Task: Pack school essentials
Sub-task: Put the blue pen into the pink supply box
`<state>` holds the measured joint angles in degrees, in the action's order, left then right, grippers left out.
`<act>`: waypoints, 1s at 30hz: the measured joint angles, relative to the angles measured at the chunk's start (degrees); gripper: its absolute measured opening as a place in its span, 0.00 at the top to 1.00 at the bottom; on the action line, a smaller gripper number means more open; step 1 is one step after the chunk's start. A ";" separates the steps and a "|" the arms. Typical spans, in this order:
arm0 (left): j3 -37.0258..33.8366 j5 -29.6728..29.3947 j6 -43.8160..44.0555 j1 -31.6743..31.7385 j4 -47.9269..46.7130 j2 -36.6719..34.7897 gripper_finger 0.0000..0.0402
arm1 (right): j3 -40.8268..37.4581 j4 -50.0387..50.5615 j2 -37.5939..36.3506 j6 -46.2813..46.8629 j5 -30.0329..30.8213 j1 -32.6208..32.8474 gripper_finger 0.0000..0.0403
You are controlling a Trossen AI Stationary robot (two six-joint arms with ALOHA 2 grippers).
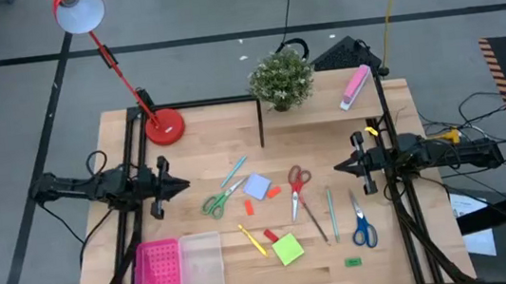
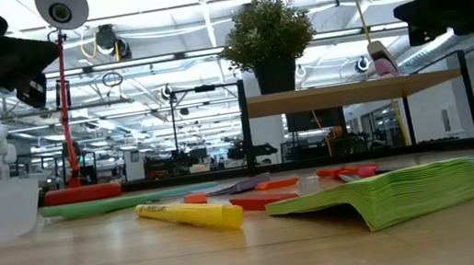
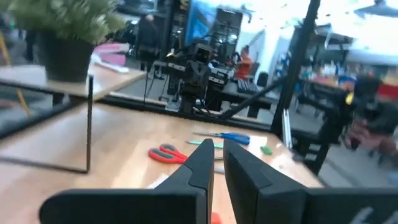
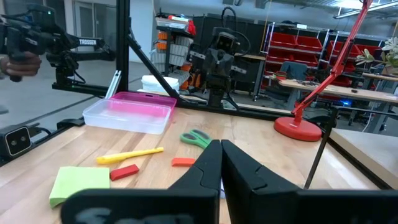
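From above, my right arm waits at the table's side while my left arm moves: my left gripper [image 1: 180,185] and my right gripper [image 1: 340,165], each pinched closed on nothing. Nothing is packed yet. Taking the pink tray [image 1: 158,277] as the mark, the clear box [image 1: 202,268] sits just beside it, apparently empty, and everything else lies loose on the far side of that box: green scissors [image 1: 222,199], the pale-blue pad [image 1: 256,186], red scissors [image 1: 297,187], a yellow marker [image 1: 253,240], the green pad [image 1: 288,249], blue scissors [image 1: 363,226] farthest away

At table height, the yellow marker and the green pad [image 2: 394,191] lie flat on the wood, untouched

Past my left wrist, my fingers [image 3: 202,163] meet tip to tip above the table, with red and blue scissors beyond

Past my right wrist, my fingers [image 4: 210,160] are likewise closed; the tray [image 4: 134,104] shows beyond the green scissors. I judge every item is left to pack
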<state>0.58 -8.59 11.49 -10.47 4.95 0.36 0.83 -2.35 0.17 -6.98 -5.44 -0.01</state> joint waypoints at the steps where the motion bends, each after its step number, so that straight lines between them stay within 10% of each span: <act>1: 0.06 -0.89 0.05 -0.01 0.82 0.00 0.90 | -0.01 -0.11 0.00 -0.04 0.74 0.00 1.00; 14: 18.05 -4.86 -10.87 -0.01 -1.14 10.70 0.99 | -0.01 -2.47 0.00 5.90 0.86 0.00 1.00; 30: 60.57 -5.00 -9.59 0.01 -32.77 38.99 1.00 | 0.00 -2.48 0.02 18.59 0.84 0.01 1.00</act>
<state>61.15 -13.58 1.91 -10.46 -27.82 39.35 0.84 -4.84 0.19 11.61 -4.60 0.00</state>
